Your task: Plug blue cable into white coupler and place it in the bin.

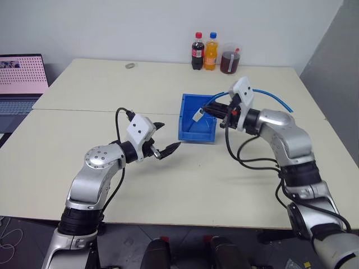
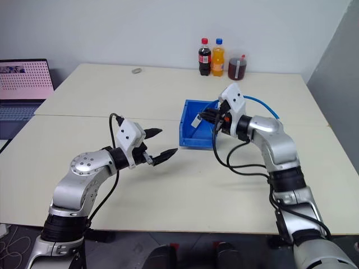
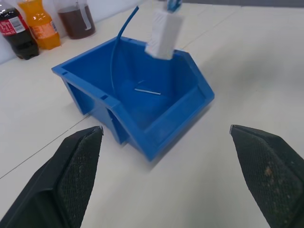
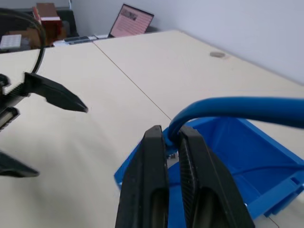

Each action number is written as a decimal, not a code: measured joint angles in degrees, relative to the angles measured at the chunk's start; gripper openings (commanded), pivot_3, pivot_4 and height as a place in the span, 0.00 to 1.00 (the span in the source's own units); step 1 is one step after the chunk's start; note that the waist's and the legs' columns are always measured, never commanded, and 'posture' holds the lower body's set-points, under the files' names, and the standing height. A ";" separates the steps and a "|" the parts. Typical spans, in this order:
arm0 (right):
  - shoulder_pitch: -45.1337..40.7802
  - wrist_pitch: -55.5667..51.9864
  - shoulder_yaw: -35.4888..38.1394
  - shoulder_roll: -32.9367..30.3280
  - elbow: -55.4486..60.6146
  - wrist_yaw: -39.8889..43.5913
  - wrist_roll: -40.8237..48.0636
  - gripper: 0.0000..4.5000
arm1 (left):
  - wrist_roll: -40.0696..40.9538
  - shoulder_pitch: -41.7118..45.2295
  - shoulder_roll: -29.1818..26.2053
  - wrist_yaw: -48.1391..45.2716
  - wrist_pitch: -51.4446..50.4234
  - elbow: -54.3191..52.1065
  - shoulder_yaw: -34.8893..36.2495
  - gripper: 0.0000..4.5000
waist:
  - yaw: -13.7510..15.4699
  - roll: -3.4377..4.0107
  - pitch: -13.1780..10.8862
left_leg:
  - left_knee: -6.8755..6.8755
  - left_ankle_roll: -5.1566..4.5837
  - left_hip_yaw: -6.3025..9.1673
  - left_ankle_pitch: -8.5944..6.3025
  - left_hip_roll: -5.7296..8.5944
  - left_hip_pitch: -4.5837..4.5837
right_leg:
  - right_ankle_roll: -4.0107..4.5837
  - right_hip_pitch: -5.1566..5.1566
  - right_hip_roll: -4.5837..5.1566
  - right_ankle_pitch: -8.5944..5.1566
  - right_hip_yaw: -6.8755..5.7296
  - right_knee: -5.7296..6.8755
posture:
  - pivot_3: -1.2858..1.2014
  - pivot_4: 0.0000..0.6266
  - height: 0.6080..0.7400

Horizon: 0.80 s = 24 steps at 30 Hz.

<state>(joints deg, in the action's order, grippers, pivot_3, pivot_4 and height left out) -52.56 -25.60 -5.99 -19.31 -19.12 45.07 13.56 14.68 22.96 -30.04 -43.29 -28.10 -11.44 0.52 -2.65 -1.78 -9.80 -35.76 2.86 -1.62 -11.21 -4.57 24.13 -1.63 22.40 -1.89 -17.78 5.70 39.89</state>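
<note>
Right gripper [image 4: 172,137] up over the small bright-blue rectangular plastic bin [image 1: 192,133], two black fingers [image 4: 148,180] pinched tight on the thin light-blue network cable [image 4: 237,108]. Cable gripped close to one end, arching up and away behind the fingers, then looping off past the wrist toward the robot's right [image 1: 277,98]. Just beyond the fingertips, dangling from the cable's short end: the tiny white boxy plastic coupler [image 3: 163,33], hanging above the bin's open top. Cannot tell from here how firmly plug and coupler are joined, but coupler rides on the cable end, clear of the bin walls.

Left gripper [image 1: 162,138] spread wide, black fingers [image 3: 78,166] far apart, nothing between them. Bin straight ahead of those open fingertips, well apart from them, lower front lip turned toward the robot. Inside the bin, a thin blue strand [image 3: 114,61] leaning up the back wall and a small pale sliver [image 3: 147,91] lying on the floor.

Bin resting on the beige tabletop [image 1: 84,140], directly under the right fingers. Far beyond both grippers, at the table's back edge: dark cola bottle [image 1: 197,51], orange soda bottle [image 1: 211,51], clear plastic jug of brown liquid [image 1: 230,58]. Open laptop [image 1: 21,75] off to the robot's left.
</note>
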 measured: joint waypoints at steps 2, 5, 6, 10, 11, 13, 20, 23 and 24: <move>-4.86 1.57 -0.55 0.70 -8.56 -1.32 -2.40 0.17 | 0.60 0.49 0.04 -0.10 -0.55 0.01 -0.26 1.00 | -0.23 0.00 -0.06 | 0.00 0.00 -0.01 0.00 0.01 0.15 | 0.23 0.15 0.02 0.13 -0.01 0.00 | 0.52 0.24 1.00; -11.60 4.12 -3.51 -1.18 -20.43 1.98 -6.83 0.32 | 1.13 0.71 -0.39 -1.05 -1.74 -0.28 -0.66 1.00 | -0.11 0.00 -0.06 | -0.01 0.01 -0.01 0.01 0.03 0.51 | 0.24 0.50 0.04 0.14 -0.04 0.01 | 0.52 0.24 1.00; -11.75 4.21 -3.64 -1.33 -20.73 2.22 -6.98 0.35 | 1.14 0.71 -0.44 -1.09 -1.76 -0.29 -0.70 1.00 | -0.03 0.00 -0.06 | -0.02 0.01 -0.01 0.01 0.03 0.65 | 0.24 0.66 0.05 0.15 -0.04 0.03 | 0.52 0.24 1.00; -12.63 6.72 -6.06 -4.45 -25.60 7.62 -10.18 0.53 | 1.22 0.72 -1.00 -1.17 -2.58 -0.34 -0.99 1.00 | 0.26 0.02 -0.07 | 0.01 0.03 -0.08 0.00 0.05 0.80 | 0.26 0.85 0.07 0.15 0.01 0.03 | 0.52 0.24 1.00; -12.63 7.20 -6.88 -6.02 -25.56 10.12 -10.60 0.59 | 1.29 1.00 -1.19 -1.25 -2.79 -0.38 -1.15 1.00 | 0.30 0.03 -0.10 | 0.02 0.03 -0.08 0.00 0.05 0.81 | 0.27 0.85 0.07 0.14 -0.01 0.03 | 0.52 0.24 1.00; -12.60 7.81 -8.43 -10.50 -24.39 15.40 -12.11 0.68 | 1.72 1.48 -1.75 -1.41 -3.17 -0.58 -1.18 1.00 | 0.56 0.09 -0.16 | 0.01 0.04 -0.08 0.00 0.05 0.81 | 0.27 0.85 0.07 0.14 -0.01 0.02 | 0.52 0.24 1.00; -1.85 4.25 -8.51 -20.93 -5.87 26.37 -10.82 0.98 | 4.94 1.88 -4.18 -3.85 -6.50 -1.42 -0.47 1.00 | 0.77 0.10 -0.17 | 0.00 0.03 -0.03 -0.01 0.02 0.79 | 0.28 0.83 0.03 0.13 -0.04 0.05 | 0.52 0.24 1.00; 9.51 -2.66 -3.78 -22.11 7.68 24.21 -6.41 0.98 | 5.69 0.78 -6.15 -3.90 -6.56 -1.18 1.96 1.00 | 0.57 0.13 -0.19 | -0.01 0.04 -0.02 -0.01 0.01 0.78 | 0.30 0.84 0.04 0.11 -0.02 0.09 | 0.52 0.24 1.00; 11.26 -4.39 -2.35 -21.86 9.82 22.69 -5.52 0.98 | 5.68 0.74 -6.37 -3.57 -6.55 -1.17 2.40 1.00 | 0.49 0.14 -0.21 | -0.03 0.04 -0.02 0.00 0.01 0.78 | 0.30 0.84 0.04 0.11 -0.01 0.11 | 0.52 0.24 1.00</move>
<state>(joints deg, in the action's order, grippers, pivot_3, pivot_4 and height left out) -41.29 -30.00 -8.35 -41.17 -9.29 67.76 8.04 20.36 23.70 -36.41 -46.87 -34.65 -12.61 2.92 -2.17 -1.64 -10.00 -35.79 2.90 -1.64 -11.21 -4.56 24.92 -1.33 23.24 -1.86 -17.67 5.69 40.00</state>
